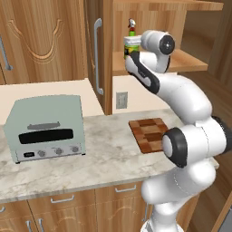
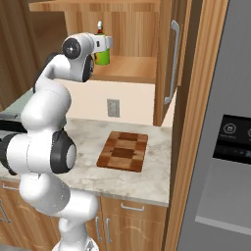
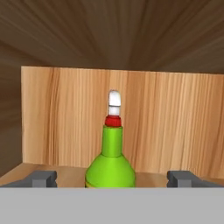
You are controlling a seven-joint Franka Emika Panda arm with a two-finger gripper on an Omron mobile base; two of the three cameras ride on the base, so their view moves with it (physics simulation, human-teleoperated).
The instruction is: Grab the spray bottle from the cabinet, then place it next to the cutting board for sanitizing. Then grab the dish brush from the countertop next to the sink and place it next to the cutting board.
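Inside the open cabinet [image 1: 149, 63] at the frame's upper centre, the spray bottle [image 3: 110, 162] stands upright on the shelf, dead ahead of the gripper [image 3: 113, 178], whose jaws are spread wide on either side of its green body, not yet closed.

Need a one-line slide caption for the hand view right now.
Open hand lined up on the green spray bottle, which stands upright on the cabinet shelf between the fingertips.

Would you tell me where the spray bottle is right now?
The spray bottle stands upright on the open cabinet's lower shelf, directly ahead between the open gripper's fingertips in the hand view.
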